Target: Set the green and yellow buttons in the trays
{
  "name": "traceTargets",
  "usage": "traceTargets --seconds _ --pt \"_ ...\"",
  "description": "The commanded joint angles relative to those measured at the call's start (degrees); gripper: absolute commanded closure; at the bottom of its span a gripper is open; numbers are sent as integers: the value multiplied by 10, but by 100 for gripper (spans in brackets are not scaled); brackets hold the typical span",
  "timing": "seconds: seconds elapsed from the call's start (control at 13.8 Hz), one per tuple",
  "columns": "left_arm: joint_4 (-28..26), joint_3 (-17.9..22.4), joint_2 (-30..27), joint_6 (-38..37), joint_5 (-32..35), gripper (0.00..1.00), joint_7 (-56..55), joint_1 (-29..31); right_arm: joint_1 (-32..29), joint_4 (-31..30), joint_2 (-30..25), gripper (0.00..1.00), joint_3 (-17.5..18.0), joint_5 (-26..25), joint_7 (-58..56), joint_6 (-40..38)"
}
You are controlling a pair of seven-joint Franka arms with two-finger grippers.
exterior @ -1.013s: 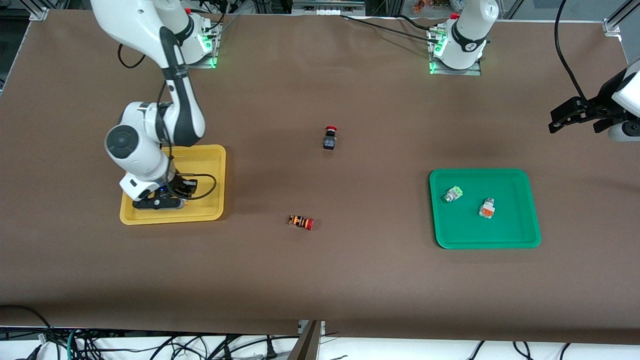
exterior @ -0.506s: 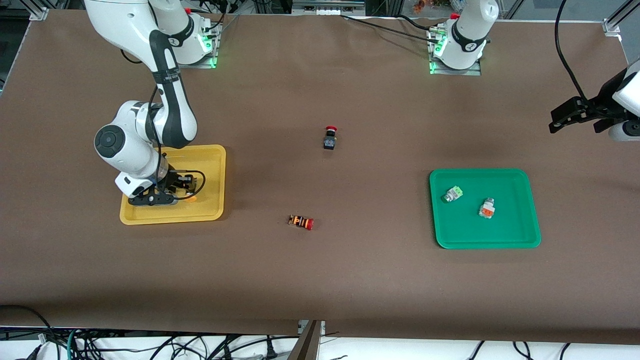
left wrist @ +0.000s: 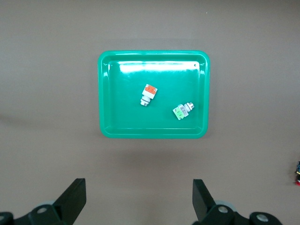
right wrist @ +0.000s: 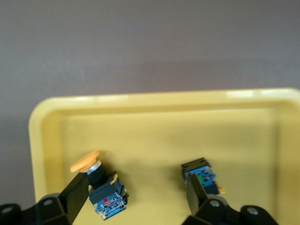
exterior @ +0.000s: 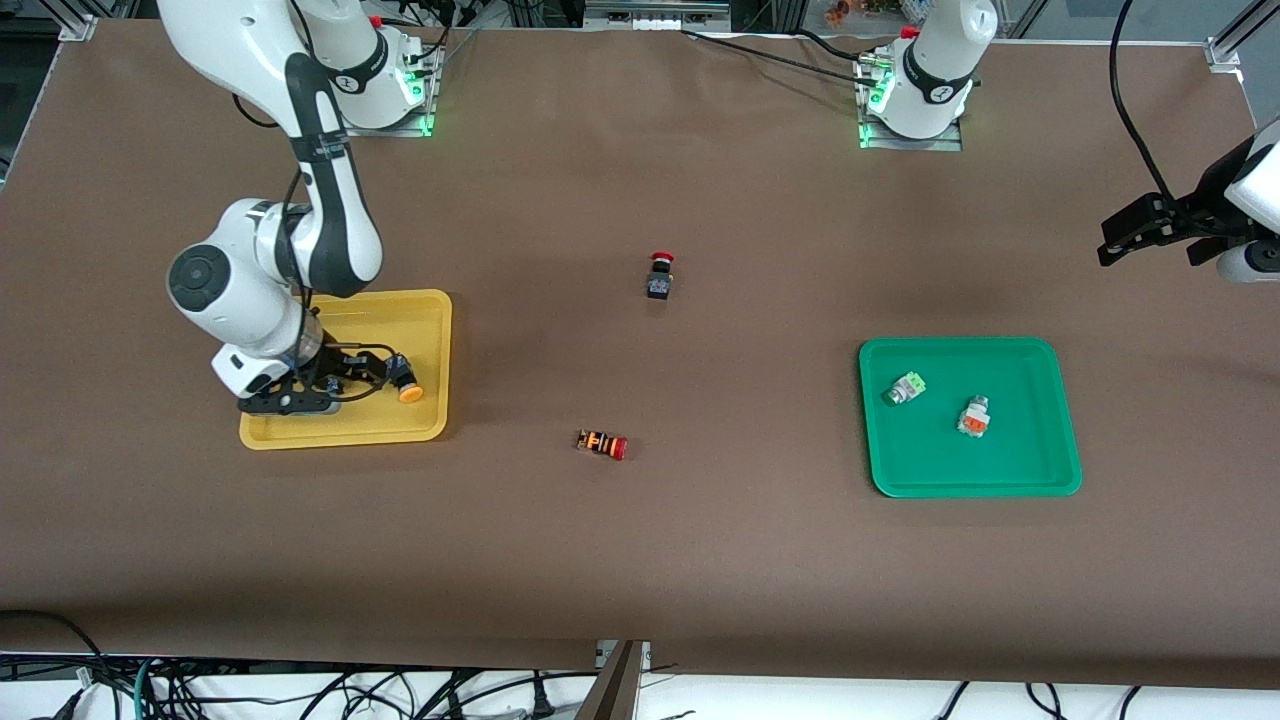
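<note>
The yellow tray lies toward the right arm's end of the table. My right gripper hangs low over it, open and empty. One yellow-capped button lies on its side in the tray, right beside one finger in the right wrist view. A second black-blue button lies by the other finger. The green tray holds a light-green-block button and an orange-block button. My left gripper waits open, high over the left arm's end of the table.
A black switch with a red mushroom cap stands mid-table. A red-capped switch with an orange-striped body lies nearer the front camera. The left wrist view shows the green tray with both buttons.
My right arm has drawn back toward its end of the table. The yellow-capped button, hidden under the gripper before, now lies uncovered in the yellow tray. The left arm has not moved.
</note>
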Motion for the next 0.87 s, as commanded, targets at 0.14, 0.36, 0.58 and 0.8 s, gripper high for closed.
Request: traceTargets --seconds 0.14,0.36,0.58,0.8 --pt "16 -1 5 -14 13 0 -5 -4 -11 153 -11 7 -62 6 -11 -213" --pt "17 -1 6 -14 13 0 -5 -4 -9 222 -14 7 -92 -15 -7 -309" --pt "20 -1 6 -15 13 0 -5 -5 -8 280 -7 6 -97 -42 -4 -330" --pt "25 -1 10 -24 13 0 -5 -5 -6 287 19 6 -93 -51 14 -324"
